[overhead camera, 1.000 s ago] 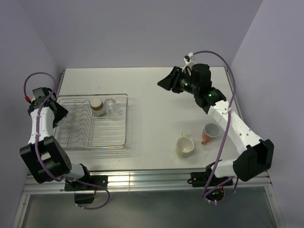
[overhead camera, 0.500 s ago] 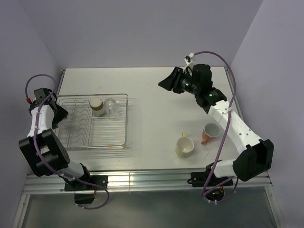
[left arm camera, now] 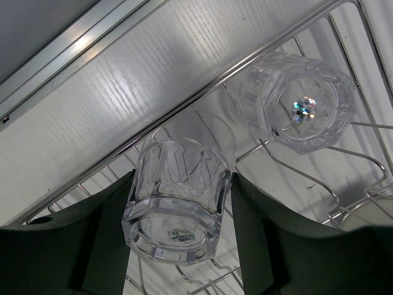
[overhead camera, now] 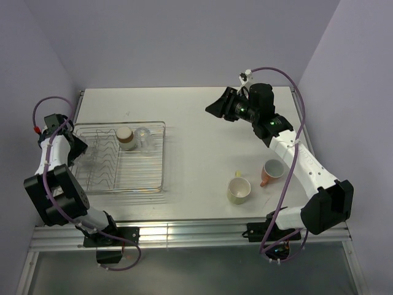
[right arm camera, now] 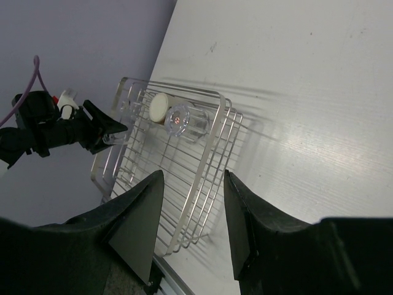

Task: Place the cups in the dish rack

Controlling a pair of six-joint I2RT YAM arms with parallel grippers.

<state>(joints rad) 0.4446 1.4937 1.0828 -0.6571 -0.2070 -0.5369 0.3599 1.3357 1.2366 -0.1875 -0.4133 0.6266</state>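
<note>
- A clear, faceted glass tumbler (left arm camera: pixel 181 184) is pinched between the dark fingers of the left gripper (left arm camera: pixel 181 215). It is held just inside the outer rim wire of the rectangular silver wire dish rack (left arm camera: pixel 276 49), its thick base turned toward the wrist camera.
- The step in hand is judged to be the loading of this tumbler, which is not yet set down inside the rack.
- The next move would call for the glass to be let go where it is, low in the rack. It must be kept clear of a second faceted tumbler (left arm camera: pixel 301 107) lying just inside the rack before the grip is released.
- Smooth glass on thin, shiny wire is likely to slip, so a gentle release is advised.
- A brown-and-cream cup (overhead camera: pixel 126 138) and a round clear glass (overhead camera: pixel 143 135) are seen just beside each other at the rack's far end.
- The right gripper (right arm camera: pixel 193 178) is held spread and empty, well right of the rack.
- A pale yellow-green handled mug (overhead camera: pixel 239 190) and a salmon-orange mug (overhead camera: pixel 270 172) are seen on the matt white table (overhead camera: pixel 196 123), well right of the rack.
</note>
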